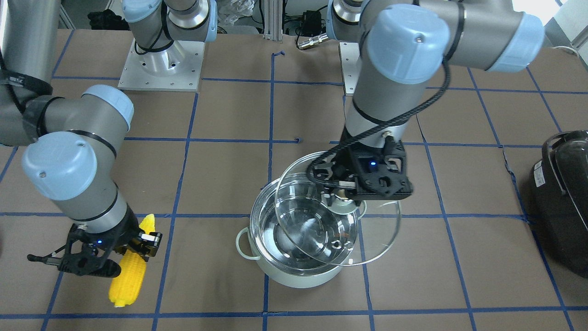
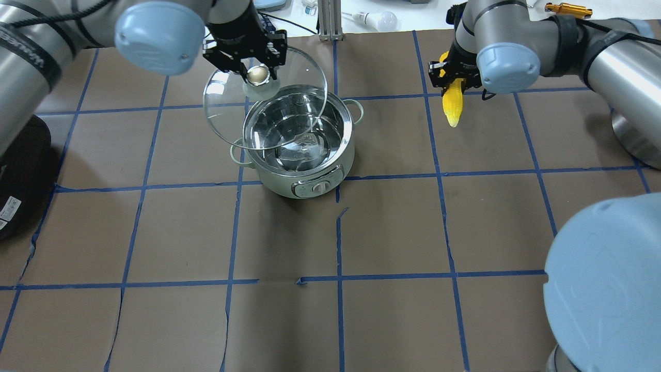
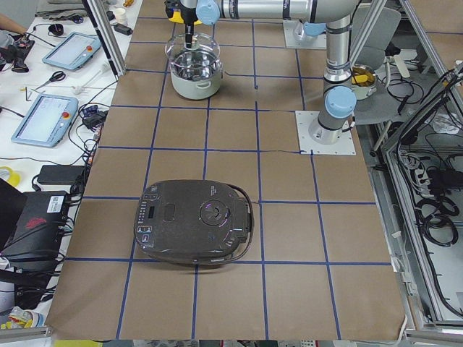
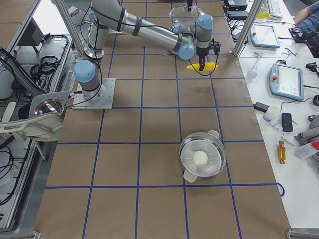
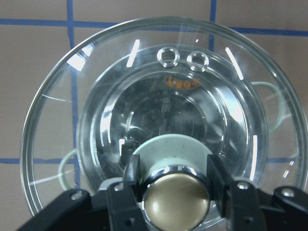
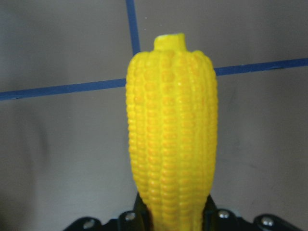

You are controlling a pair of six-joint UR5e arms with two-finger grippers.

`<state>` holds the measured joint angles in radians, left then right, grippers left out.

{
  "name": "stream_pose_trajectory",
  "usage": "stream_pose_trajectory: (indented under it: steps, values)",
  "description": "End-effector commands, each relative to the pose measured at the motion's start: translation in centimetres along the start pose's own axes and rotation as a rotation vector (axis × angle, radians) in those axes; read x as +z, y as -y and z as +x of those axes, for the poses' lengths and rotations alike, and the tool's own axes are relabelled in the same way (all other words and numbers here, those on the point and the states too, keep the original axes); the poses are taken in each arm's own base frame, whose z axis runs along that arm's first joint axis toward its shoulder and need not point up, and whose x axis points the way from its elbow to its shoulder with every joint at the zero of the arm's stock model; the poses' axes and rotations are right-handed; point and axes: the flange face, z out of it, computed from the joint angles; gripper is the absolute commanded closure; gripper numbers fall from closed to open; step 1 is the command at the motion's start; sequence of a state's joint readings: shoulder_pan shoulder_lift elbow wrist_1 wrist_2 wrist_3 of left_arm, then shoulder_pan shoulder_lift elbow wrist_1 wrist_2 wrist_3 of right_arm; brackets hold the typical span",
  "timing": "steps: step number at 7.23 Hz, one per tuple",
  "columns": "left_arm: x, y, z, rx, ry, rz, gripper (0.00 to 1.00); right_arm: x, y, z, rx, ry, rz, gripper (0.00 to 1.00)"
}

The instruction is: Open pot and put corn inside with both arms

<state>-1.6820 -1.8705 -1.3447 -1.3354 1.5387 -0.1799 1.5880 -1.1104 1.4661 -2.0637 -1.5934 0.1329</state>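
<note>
The mint-green pot stands open mid-table, and its steel inside holds nothing. My left gripper is shut on the beige knob of the glass lid. It holds the lid tilted above the pot's rim, shifted to the left and far side in the overhead view. The left wrist view shows the knob between the fingers. My right gripper is shut on the yellow corn, low over the table and well apart from the pot. The corn also shows in the overhead view and the right wrist view.
A black appliance sits at the table's end on my left; it also shows in the exterior left view. A second steel pot without a lid stands near the table's end on my right. Blue tape lines cross the brown table cover.
</note>
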Motion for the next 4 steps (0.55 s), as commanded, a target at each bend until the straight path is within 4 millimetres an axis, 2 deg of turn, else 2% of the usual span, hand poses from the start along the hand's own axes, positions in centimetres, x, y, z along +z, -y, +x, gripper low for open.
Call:
stream_pose_trajectory:
  steps: [1,3,4]
  values:
    - [0.0,2.5,-11.6,-0.056,0.037,-0.028,1.0,-5.6,-3.6,-11.9,0.064,0.021,0.015,1.0]
    - [6.1,2.6,-23.4,-0.018,0.029,-0.128,1.0,-8.3,-6.7,-19.3,0.063,0.039,0.015,1.0]
    - [9.5,1.9,-26.1,0.005,0.029,-0.126,1.0,-8.0,-7.4,-23.2,0.056,0.049,0.02,1.0]
